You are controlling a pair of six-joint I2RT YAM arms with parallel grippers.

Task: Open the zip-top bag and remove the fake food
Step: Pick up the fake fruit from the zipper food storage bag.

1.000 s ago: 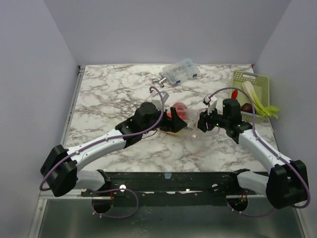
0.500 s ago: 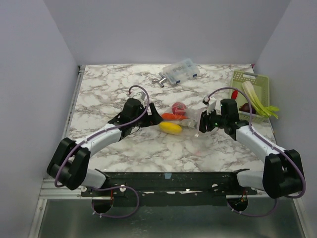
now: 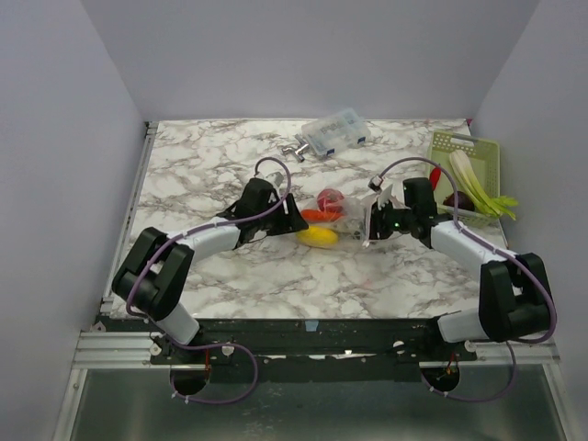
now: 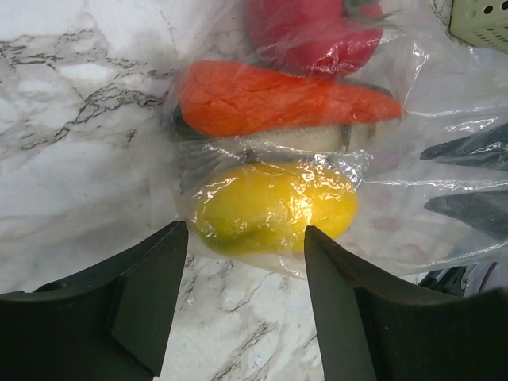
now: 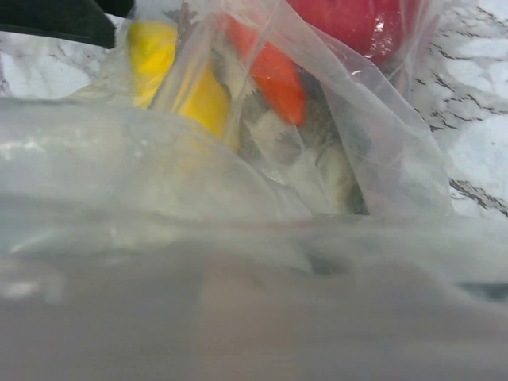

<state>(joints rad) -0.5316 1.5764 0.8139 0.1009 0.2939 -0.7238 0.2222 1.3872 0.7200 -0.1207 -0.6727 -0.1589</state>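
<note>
The zip-top bag (image 3: 349, 220) lies mid-table, holding a yellow lemon (image 3: 317, 237), an orange carrot (image 3: 318, 216) and a red piece (image 3: 331, 199). My left gripper (image 3: 296, 220) is open and empty just left of the bag. In the left wrist view its tips (image 4: 246, 238) straddle the near edge of the bagged lemon (image 4: 274, 206), below the carrot (image 4: 278, 99). My right gripper (image 3: 370, 225) is at the bag's right edge and is part open. In the right wrist view bag film (image 5: 238, 262) hides its fingers.
A green basket (image 3: 485, 147) at the right edge holds a pale stalk (image 3: 473, 184), a red piece (image 3: 435, 175) and a dark piece (image 3: 455, 197). A clear box with blue contents (image 3: 335, 131) and a metal fitting (image 3: 296, 149) sit at the back.
My left gripper has come down and is now closing, still part open, at the bag's left side. My right gripper has shifted slightly left, still part open at the bag.
</note>
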